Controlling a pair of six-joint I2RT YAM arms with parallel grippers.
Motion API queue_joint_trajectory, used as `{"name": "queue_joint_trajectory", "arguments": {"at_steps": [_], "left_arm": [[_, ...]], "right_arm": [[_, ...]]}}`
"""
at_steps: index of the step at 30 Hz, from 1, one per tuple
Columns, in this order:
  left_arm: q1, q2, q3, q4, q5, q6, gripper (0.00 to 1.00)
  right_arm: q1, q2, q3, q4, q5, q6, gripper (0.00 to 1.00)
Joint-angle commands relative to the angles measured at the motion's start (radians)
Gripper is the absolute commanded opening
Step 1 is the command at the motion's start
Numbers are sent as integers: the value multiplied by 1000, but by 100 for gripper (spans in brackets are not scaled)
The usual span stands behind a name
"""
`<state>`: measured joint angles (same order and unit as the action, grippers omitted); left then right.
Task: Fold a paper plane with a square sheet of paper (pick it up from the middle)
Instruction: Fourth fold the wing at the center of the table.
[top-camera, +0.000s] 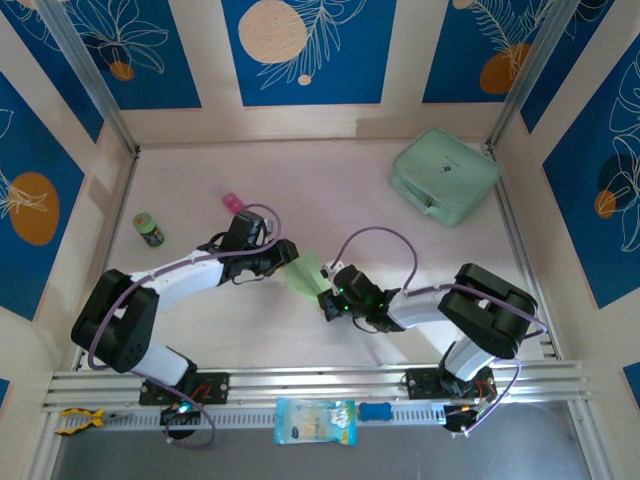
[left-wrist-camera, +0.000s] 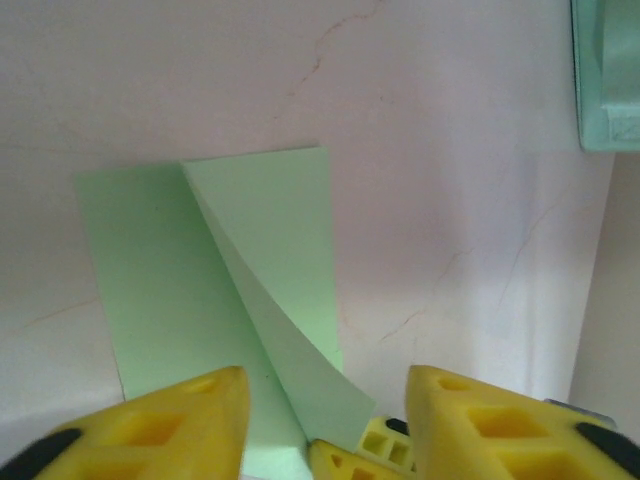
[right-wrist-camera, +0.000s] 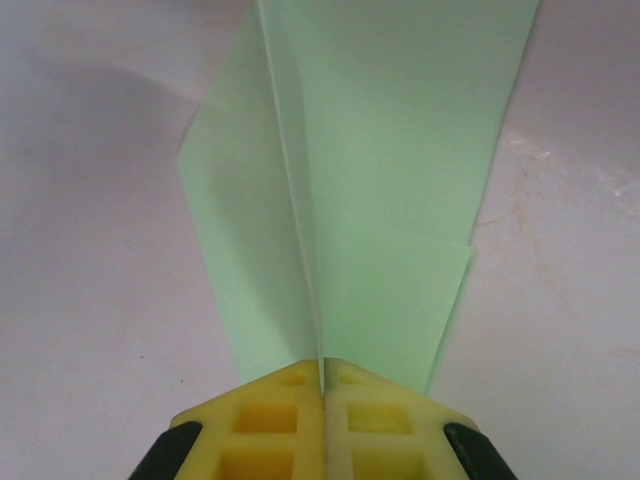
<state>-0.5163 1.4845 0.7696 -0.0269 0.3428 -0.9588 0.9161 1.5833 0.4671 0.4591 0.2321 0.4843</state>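
The pale-green sheet of paper lies folded at the middle of the table as a slim wedge with a raised centre crease. My right gripper is shut on that crease at the paper's near end; in the right wrist view the crease runs straight up from the pressed fingers, with a wing to each side. My left gripper stands open at the paper's left end. In the left wrist view a lifted flap rises between its yellow fingers without touching them, and the right gripper's fingertips show below.
A mint-green zip case lies at the back right. A small green bottle and a pink item sit at the left. A packet and a blue piece rest on the front rail.
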Motion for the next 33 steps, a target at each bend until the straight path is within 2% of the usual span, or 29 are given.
{"name": "queue_joint_trajectory", "arguments": {"at_steps": [1,7,13,22,33], "left_arm": [[7,7,-4,15,23,10,34],[8,38,-19,57,60,-2,17],[2,67,-39,116,103,-24,10],[-54,135,-32,194,127,-51,8],[-85,192,-11,230,125,-60,8]], "right_arm": [[-30,28,-30,25,-130,60,4],[-80,55,-31,57,-249,110,4],[-133,86,-26,79,-348,177,5],[-180,116,-29,104,-432,240,5],[-206,118,-23,72,-468,259,6]]}}
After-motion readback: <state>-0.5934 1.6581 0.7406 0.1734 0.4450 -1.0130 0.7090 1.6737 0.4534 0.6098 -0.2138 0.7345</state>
